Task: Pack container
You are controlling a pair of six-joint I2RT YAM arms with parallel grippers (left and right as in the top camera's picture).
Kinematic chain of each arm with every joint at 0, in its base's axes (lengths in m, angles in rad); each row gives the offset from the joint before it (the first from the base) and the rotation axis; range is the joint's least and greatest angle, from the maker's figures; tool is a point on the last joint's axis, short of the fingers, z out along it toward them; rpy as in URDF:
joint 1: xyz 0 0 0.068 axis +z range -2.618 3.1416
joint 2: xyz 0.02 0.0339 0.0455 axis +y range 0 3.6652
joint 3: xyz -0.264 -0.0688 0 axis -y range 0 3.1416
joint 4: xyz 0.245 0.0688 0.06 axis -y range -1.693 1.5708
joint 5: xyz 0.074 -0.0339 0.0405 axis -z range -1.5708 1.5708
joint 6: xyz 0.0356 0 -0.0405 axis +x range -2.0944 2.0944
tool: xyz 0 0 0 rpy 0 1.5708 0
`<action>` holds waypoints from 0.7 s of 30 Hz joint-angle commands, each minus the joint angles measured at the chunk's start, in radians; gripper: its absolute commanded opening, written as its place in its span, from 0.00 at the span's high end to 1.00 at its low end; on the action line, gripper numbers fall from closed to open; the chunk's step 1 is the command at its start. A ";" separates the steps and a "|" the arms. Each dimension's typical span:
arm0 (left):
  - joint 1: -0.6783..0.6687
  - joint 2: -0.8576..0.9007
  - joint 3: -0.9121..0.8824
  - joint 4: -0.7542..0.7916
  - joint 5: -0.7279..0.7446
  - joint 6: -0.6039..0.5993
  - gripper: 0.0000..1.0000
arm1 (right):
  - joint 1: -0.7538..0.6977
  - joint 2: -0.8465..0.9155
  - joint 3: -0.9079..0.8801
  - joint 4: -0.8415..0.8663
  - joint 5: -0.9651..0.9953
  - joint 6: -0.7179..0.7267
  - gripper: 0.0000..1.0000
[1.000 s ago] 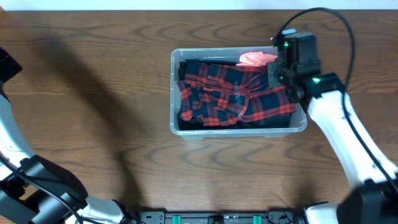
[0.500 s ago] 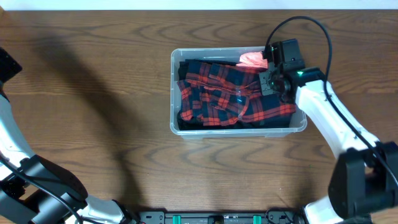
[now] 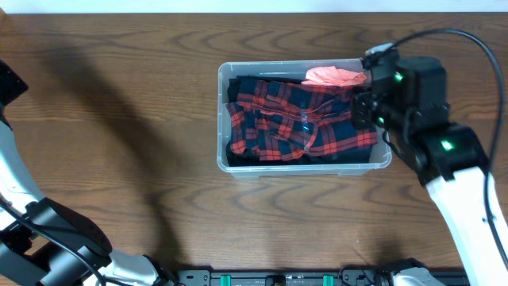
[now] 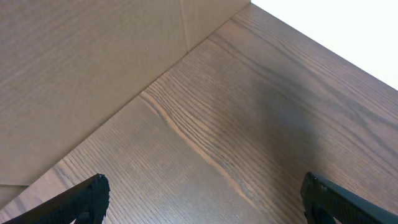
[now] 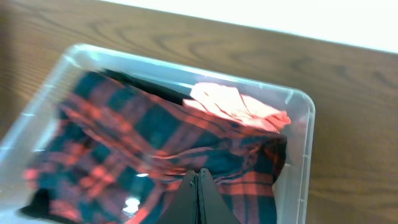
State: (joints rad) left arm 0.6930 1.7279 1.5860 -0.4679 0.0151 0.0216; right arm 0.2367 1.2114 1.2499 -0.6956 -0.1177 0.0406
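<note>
Right pincer: fingers pressed together into a single point, nothing between them. In the wrist view the tip lies over the plaid cloth; contact with it cannot be confirmed. In the overhead view the pincer body stands over the 3 o'clock end of the container, covering that short wall.

Left pincer: spread wide, gripping nothing, with only bare table between the fingers. A tan panel rises at 10 o'clock in its view. The left arm sits at the 9 o'clock border of the overhead view, well apart from the container.

Edges and room: the container's 9 o'clock side faces a broad stretch of wood. A narrower strip of wood separates its 12 o'clock wall from the table's far edge. A wider band lies at 6 o'clock. The right arm occupies the space from 3 to 5 o'clock.

Container: clear plastic tub, rounded corners, rolled rim, standing flat just beside the table's middle, toward 2 o'clock. It is filled with red-and-navy plaid cloth. Black fabric shows along the 12 o'clock and 9 o'clock walls. A pink cloth is tucked in the corner at 1 o'clock, touching the plaid.

Orientation: open top faces straight up. The long axis runs 9 to 3 o'clock, parallel to the table's far edge.
</note>
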 commanded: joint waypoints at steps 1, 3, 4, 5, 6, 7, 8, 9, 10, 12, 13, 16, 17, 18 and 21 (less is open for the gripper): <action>0.003 -0.003 0.008 -0.002 -0.005 -0.012 0.02 | 0.000 -0.103 0.003 -0.010 -0.067 0.006 0.95; 0.003 -0.003 0.008 -0.002 -0.005 -0.012 0.02 | 0.000 -0.156 0.003 -0.020 -0.067 0.007 0.95; 0.003 -0.003 0.008 -0.002 -0.005 -0.012 0.02 | 0.000 -0.186 0.003 -0.028 -0.067 0.006 0.95; 0.003 -0.003 0.008 -0.002 -0.005 -0.012 0.02 | 0.000 -0.212 0.003 -0.036 -0.068 0.006 0.95; 0.003 -0.003 0.008 -0.002 -0.005 -0.012 0.02 | 0.000 -0.239 0.003 -0.044 -0.068 0.006 0.96; 0.003 -0.003 0.008 -0.002 -0.005 -0.012 0.02 | 0.000 -0.274 0.003 -0.053 -0.068 0.007 0.96; 0.003 -0.003 0.008 -0.002 -0.005 -0.012 0.02 | 0.000 -0.307 0.003 -0.061 -0.068 0.007 0.96; 0.003 -0.003 0.008 -0.002 -0.005 -0.012 0.02 | 0.000 -0.346 0.003 -0.069 -0.068 0.006 0.96; 0.003 -0.003 0.008 -0.002 -0.005 -0.012 0.02 | 0.000 -0.380 0.003 -0.074 -0.067 0.006 0.96; 0.003 -0.003 0.008 -0.002 -0.005 -0.012 0.02 | 0.000 -0.457 0.003 -0.084 -0.067 0.006 0.94; 0.003 -0.003 0.008 -0.002 -0.005 -0.012 0.02 | 0.000 -0.489 0.003 -0.089 -0.067 0.006 0.92; 0.003 -0.003 0.008 -0.002 -0.005 -0.012 0.02 | 0.000 -0.580 0.003 -0.103 -0.067 0.006 0.80; 0.003 -0.003 0.008 -0.002 -0.005 -0.012 0.02 | 0.000 -0.610 0.003 -0.108 -0.066 0.006 0.67; 0.003 -0.003 0.008 -0.002 -0.005 -0.012 0.02 | 0.000 -0.636 0.003 -0.111 -0.067 0.006 0.51; 0.003 -0.003 0.008 -0.002 -0.005 -0.012 0.02 | 0.000 -0.696 0.003 -0.125 -0.067 0.006 0.01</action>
State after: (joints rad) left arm 0.6930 1.7279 1.5860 -0.4679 0.0154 0.0216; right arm 0.2367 0.5491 1.2503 -0.8093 -0.1802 0.0475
